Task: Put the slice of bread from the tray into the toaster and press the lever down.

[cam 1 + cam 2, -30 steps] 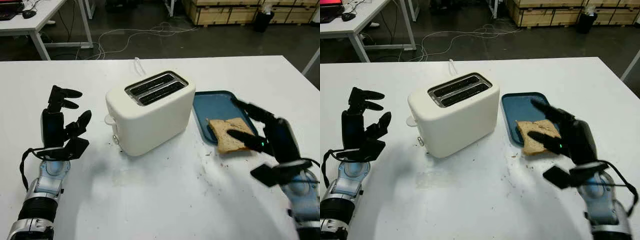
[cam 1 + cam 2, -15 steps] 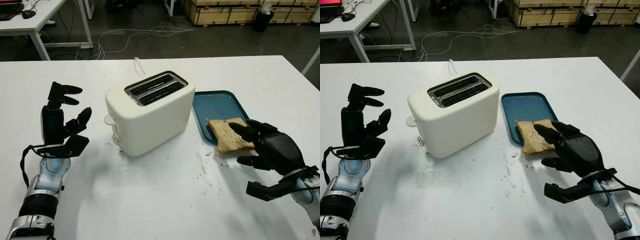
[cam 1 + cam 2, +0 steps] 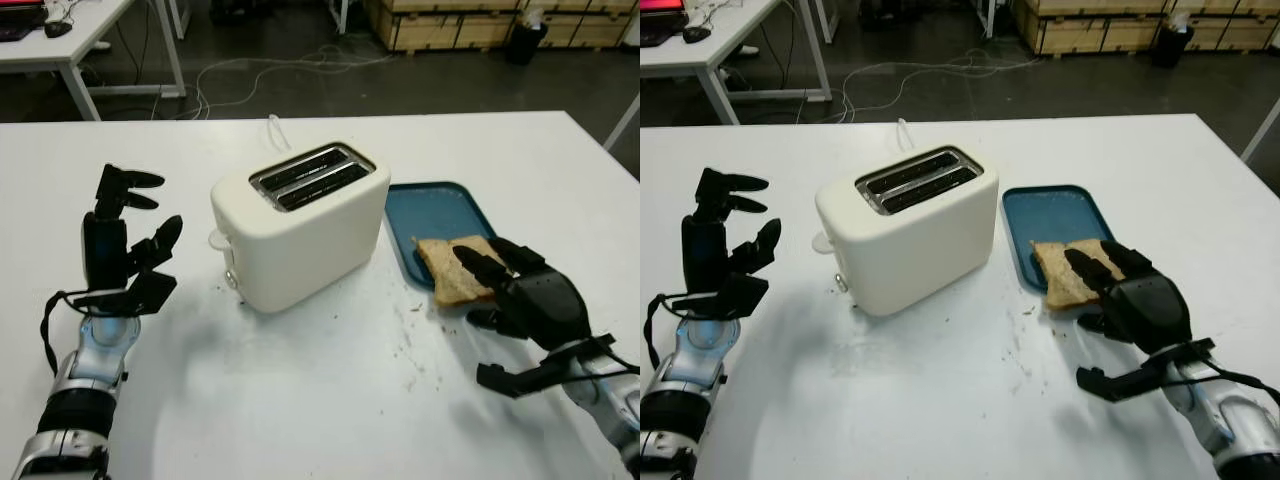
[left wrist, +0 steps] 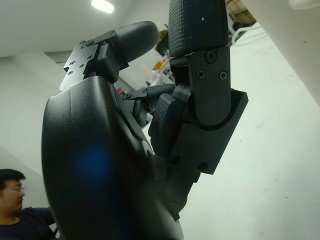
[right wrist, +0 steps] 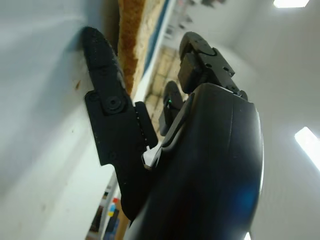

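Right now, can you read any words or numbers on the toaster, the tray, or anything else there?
No readable text anywhere.
Toaster: plain white shell, no brand or numbers that can be read.
Blue tray: no label.
Slice of bread: none.
Right hand, over the bread's near edge: no lettering, one small green light.
Left hand, open, raised left of the toaster: no lettering.
Wooden crates on the floor behind: no markings that can be read.

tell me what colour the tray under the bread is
The tray is dark blue, clearest in the left eye view.
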